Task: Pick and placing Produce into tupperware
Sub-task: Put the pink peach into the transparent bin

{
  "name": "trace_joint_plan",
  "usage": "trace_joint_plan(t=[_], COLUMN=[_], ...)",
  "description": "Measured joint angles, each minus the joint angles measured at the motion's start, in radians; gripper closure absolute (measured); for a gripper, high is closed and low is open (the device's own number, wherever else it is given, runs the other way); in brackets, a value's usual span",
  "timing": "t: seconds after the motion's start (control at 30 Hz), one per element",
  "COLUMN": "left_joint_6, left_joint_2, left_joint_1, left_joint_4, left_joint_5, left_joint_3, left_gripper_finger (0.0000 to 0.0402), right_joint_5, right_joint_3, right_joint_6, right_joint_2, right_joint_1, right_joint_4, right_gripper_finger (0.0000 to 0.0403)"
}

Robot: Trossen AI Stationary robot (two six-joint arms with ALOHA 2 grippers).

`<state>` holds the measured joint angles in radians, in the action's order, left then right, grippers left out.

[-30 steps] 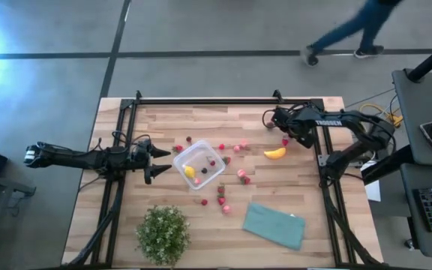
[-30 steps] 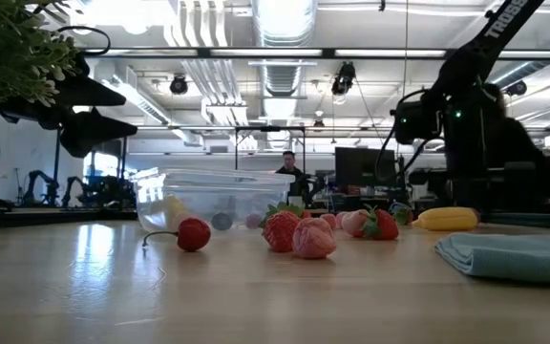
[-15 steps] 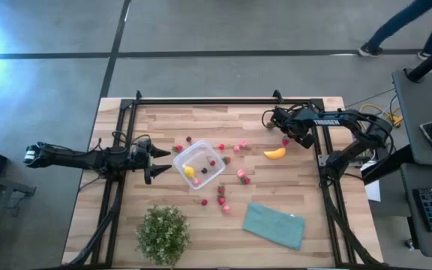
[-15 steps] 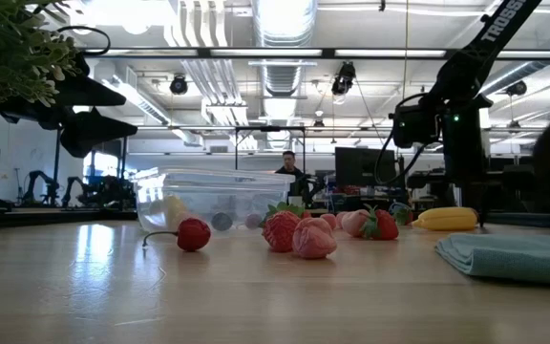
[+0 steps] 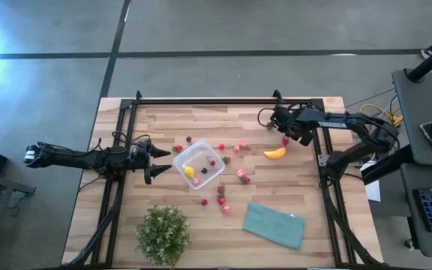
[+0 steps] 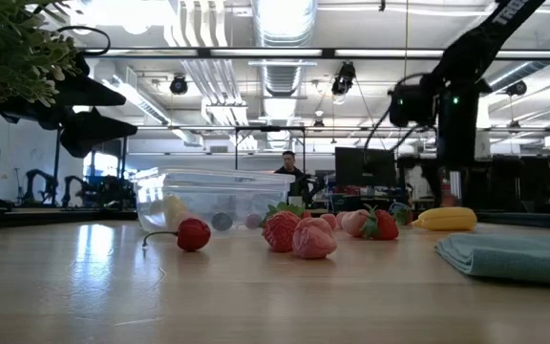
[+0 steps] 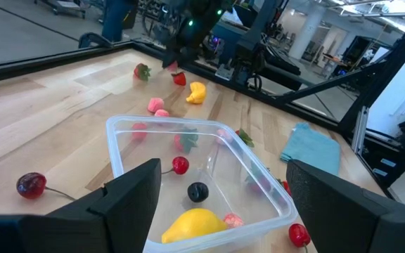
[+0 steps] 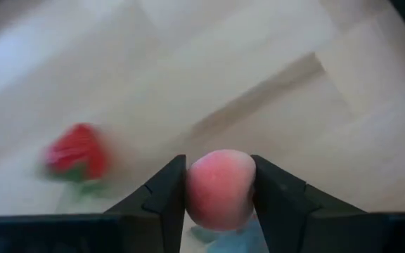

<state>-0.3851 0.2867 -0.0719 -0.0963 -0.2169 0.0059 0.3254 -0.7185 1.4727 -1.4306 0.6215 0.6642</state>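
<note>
My right gripper (image 5: 265, 120) is at the far right of the table, pointing steeply down and shut on a small pink fruit (image 8: 220, 188). A red strawberry (image 8: 78, 154) lies on the wood close by, and the yellow banana (image 5: 274, 153) lies a little nearer. The clear tupperware (image 5: 199, 166) stands mid-table, holding a yellow round fruit (image 7: 197, 222) and a few small red and dark fruits. More red and pink fruits (image 5: 222, 196) lie scattered around it. My left gripper (image 5: 158, 161) waits open just left of the tupperware. My right gripper pinches the pink fruit by its two opposite sides (image 8: 191, 184) between its two fingers (image 8: 166, 193). The fingers come from above, slanting down. The fruit looks lifted off the wood.
A green potted plant (image 5: 162, 232) stands at the near left and a teal folded cloth (image 5: 274, 225) lies at the near right. Black frame rails (image 5: 201, 100) run along the table's far edge and down both sides.
My right gripper has shut on the pink fruit and then risen from the table with it, turning slightly. A person has walked off to the right across the floor beyond the table's far edge.
</note>
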Motion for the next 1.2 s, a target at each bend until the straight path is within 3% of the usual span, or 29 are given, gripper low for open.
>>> trace_joint_plan(t=[0.17,0.3,0.47,0.57,0.83,1.2], left_joint_6=[0.000,0.000,0.000,0.000,0.000,0.000], left_joint_2=[0.000,0.000,0.000,0.000,0.000,0.000], left_joint_1=[0.000,0.000,0.000,0.000,0.000,0.000], left_joint_4=[0.000,0.000,0.000,0.000,0.000,0.000], left_joint_5=[0.000,0.000,0.000,0.000,0.000,0.000], left_joint_3=[0.000,0.000,0.000,0.000,0.000,0.000], left_gripper_finger=[0.0109,0.0109,0.0109,0.0109,0.0109,0.0109], right_joint_5=[0.004,-0.090,-0.134,-0.127,-0.157,-0.078], right_joint_3=[-0.046,-0.075,-0.113,-0.169,-0.455,-0.929], right_joint_6=[-0.116,-0.283,-0.333,-0.348,-0.504,-0.721], right_joint_2=[0.108,0.161,0.124,0.044,-0.276,-0.598], right_joint_1=[-0.108,-0.236,-0.389,-0.453,-0.569,-0.614], right_joint_4=[-0.048,-0.238,-0.513,-0.577,-0.538,-0.060], right_gripper_finger=[0.0268,0.0268,0.0265,0.0263,0.0262,0.0252])
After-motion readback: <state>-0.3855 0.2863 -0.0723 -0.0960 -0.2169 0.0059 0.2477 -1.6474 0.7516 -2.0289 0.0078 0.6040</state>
